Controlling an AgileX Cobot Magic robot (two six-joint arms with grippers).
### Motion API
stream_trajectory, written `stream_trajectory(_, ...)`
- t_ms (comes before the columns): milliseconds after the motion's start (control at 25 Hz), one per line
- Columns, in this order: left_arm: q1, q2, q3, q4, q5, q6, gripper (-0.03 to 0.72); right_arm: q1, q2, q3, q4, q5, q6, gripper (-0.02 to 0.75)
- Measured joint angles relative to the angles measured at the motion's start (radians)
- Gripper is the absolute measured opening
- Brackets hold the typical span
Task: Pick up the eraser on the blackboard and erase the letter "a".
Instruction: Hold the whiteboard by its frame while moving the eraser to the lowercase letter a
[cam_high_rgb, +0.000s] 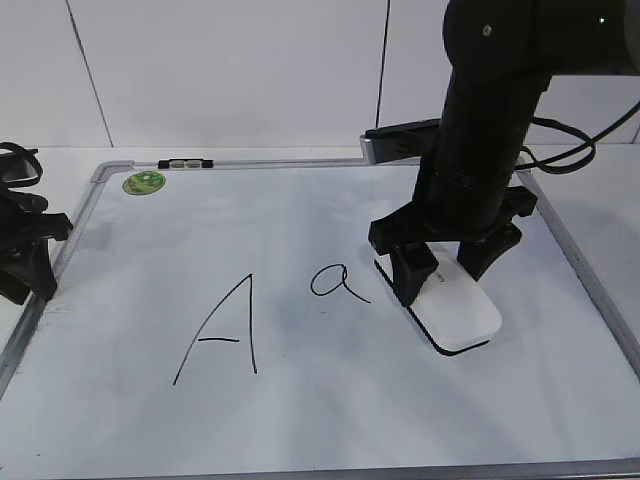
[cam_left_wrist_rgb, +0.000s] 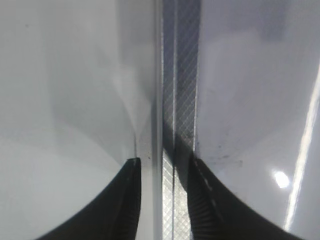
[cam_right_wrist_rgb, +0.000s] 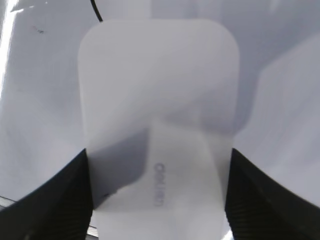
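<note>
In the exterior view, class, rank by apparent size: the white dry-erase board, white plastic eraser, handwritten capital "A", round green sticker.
1. White dry-erase board.
2. Handwritten capital "A" and white plastic eraser: too close to rank; arm hides part of the eraser.
3. Round green sticker.

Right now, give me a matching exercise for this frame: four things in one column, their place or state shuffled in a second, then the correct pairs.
Things:
1. eraser
2. letter "a"
3. green sticker
4. left gripper

Places or states:
A. top left corner of the blackboard
B. astride the board's grey frame edge
C. between the fingers of the right gripper
D. unerased, just left of the eraser

Pairs: 1-C, 2-D, 3-A, 4-B
</note>
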Motion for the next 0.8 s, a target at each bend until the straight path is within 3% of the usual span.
stream_trajectory(280, 0.000, 0.000, 0.000, -0.005, -0.004, 0.002, 0.168, 0.000, 0.002, 0.000, 0.000, 0.000, -0.004, 0.532)
stream_trajectory(640, 0.000, 0.000, 0.000, -0.007, -0.013, 0.003, 0.155, 0.000, 0.002, 0.000, 0.000, 0.000, -0.006, 0.532)
stream_trajectory(800, -0.002, 0.000, 0.000, -0.009, -0.017, 0.003, 0.084, 0.000, 0.002, 0.000, 0.000, 0.000, -0.008, 0.532)
